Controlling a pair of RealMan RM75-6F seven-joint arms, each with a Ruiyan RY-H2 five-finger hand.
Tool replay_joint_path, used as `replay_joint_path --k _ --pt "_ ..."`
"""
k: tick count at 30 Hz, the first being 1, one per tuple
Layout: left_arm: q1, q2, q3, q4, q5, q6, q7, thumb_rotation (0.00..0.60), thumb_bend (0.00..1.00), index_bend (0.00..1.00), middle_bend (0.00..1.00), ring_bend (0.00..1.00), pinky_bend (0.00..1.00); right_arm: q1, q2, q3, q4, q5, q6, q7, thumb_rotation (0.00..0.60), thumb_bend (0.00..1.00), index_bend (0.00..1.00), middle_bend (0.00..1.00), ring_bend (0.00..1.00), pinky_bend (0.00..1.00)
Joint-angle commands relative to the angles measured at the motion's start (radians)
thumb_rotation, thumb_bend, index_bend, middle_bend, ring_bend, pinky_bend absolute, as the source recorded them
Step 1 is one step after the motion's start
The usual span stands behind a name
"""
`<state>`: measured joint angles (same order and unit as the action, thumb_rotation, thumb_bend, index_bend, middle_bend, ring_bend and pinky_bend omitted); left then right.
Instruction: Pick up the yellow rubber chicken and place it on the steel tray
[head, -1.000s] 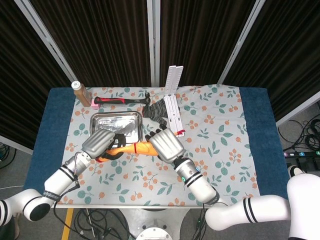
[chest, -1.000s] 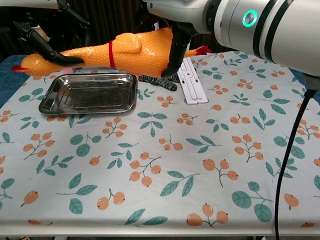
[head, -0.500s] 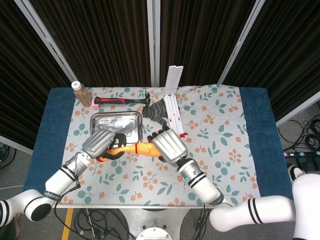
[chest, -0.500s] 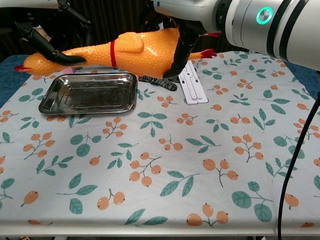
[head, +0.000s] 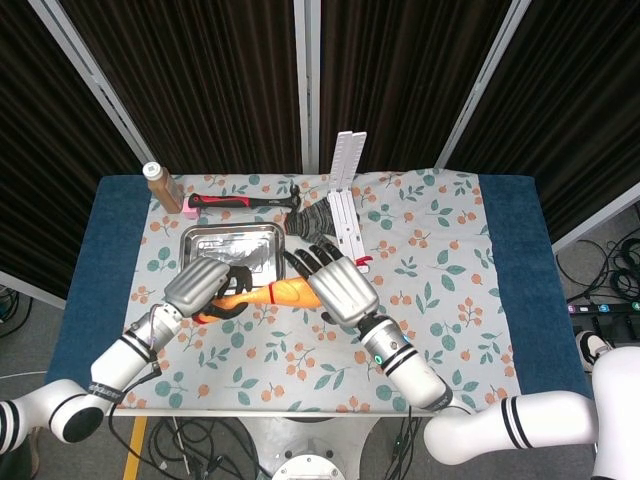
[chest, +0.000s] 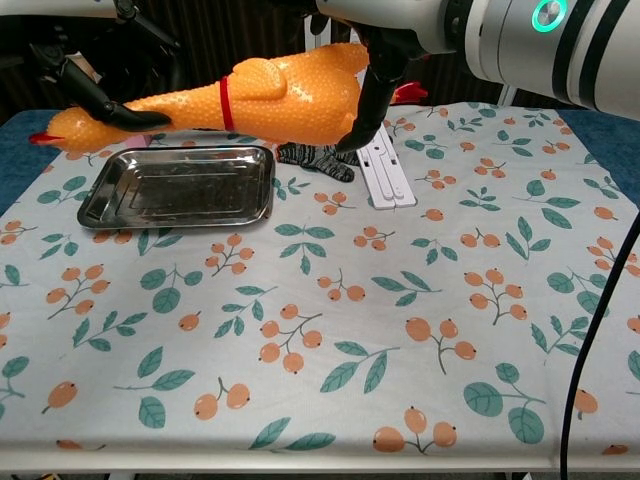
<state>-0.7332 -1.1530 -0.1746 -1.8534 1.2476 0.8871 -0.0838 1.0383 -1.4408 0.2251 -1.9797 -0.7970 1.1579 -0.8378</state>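
Nearest the robot, the flowered cloth (chest: 330, 330) covers the worktop (head: 515, 250), bare of objects along its front edge. Just beyond, the rubber chicken (chest: 250, 95) hangs in the air, stretched almost level between both hands, above the cloth and not touching it. The left hand (head: 205, 283) grips the head and neck end, dark fingers (chest: 105, 105) wrapped round the neck just behind the red beak. The right hand (head: 338, 288) is at the fat tail end; from the head view its fingers fan out over the body, and from the chest view one dark finger (chest: 370, 95) runs down the tail side, so it touches the chicken, but whether it truly grips I cannot tell. A red band circles the chicken's neck.

Under the head end, toward 10 o'clock of the cloth, lies the steel tray (chest: 115, 195), flat and holding nothing; the chicken's head hovers over its near-left edge. Just right of the tray's far right corner sits a dark grey glove (chest: 318, 160), and just beside that a white slotted rail (head: 347, 205) running front to back. Farther still, a red-handled hammer (head: 240, 201) lies across the back, and at the far 11 o'clock corner stands a brown bottle (head: 160, 186) beside a pink block.
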Motion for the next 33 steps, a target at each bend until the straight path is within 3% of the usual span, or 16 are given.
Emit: replay_joint_path --k 1,3,5,7,11,17,23,28,31,33 --pt "-0.001 -0.001 0.002 0.001 -0.001 0.000 0.007 0.600 0.66 0.80 0.80 0.73 0.83 0.003 -0.002 0.001 0.002 0.002 0.002 0.001 0.600 0.00 0.00 0.18 0.13 0.17" --pt "-0.001 -0.003 0.003 0.001 -0.003 0.003 0.016 0.600 0.67 0.80 0.80 0.73 0.83 0.006 -0.006 0.002 0.005 0.003 0.007 -0.002 0.600 0.00 0.05 0.26 0.15 0.17" --pt "0.000 -0.006 0.004 0.001 -0.006 0.008 0.027 0.600 0.66 0.80 0.80 0.73 0.83 0.009 -0.016 0.002 0.010 0.001 0.014 -0.003 0.600 0.03 0.16 0.36 0.19 0.17" --pt "0.000 -0.009 0.004 0.000 -0.010 0.012 0.037 0.600 0.66 0.80 0.80 0.73 0.83 0.014 -0.028 0.002 0.017 0.005 0.019 -0.008 0.600 0.10 0.35 0.50 0.27 0.17" --pt "0.000 -0.014 0.004 -0.003 -0.015 0.017 0.046 0.600 0.67 0.80 0.80 0.73 0.83 0.023 -0.054 -0.005 0.029 0.006 0.032 -0.028 0.600 0.25 0.61 0.69 0.44 0.23" --pt "0.001 -0.014 0.001 -0.001 -0.020 0.018 0.040 0.600 0.66 0.80 0.80 0.73 0.83 0.029 -0.075 -0.019 0.024 0.017 0.036 -0.046 0.600 0.46 0.82 0.88 0.60 0.28" --pt "0.000 -0.016 0.000 0.006 -0.020 0.017 0.034 0.600 0.67 0.80 0.80 0.73 0.83 0.033 -0.069 -0.026 0.012 0.047 0.010 -0.038 0.600 0.61 0.96 0.94 0.67 0.30" --pt "0.000 -0.021 0.001 0.007 -0.019 0.016 0.035 0.600 0.66 0.80 0.80 0.73 0.83 0.040 -0.056 -0.031 0.001 0.069 -0.015 -0.028 0.600 0.66 1.00 0.96 0.68 0.31" --pt "0.002 -0.022 0.002 0.007 -0.018 0.020 0.036 0.600 0.66 0.80 0.80 0.73 0.83 0.033 -0.055 -0.027 0.004 0.050 -0.006 -0.005 0.600 0.65 0.98 0.94 0.67 0.30" --pt "0.004 -0.022 0.003 0.007 -0.016 0.023 0.036 0.600 0.66 0.80 0.80 0.73 0.83 0.026 -0.049 -0.023 0.008 0.038 0.001 0.011 0.600 0.56 0.91 0.91 0.64 0.29"
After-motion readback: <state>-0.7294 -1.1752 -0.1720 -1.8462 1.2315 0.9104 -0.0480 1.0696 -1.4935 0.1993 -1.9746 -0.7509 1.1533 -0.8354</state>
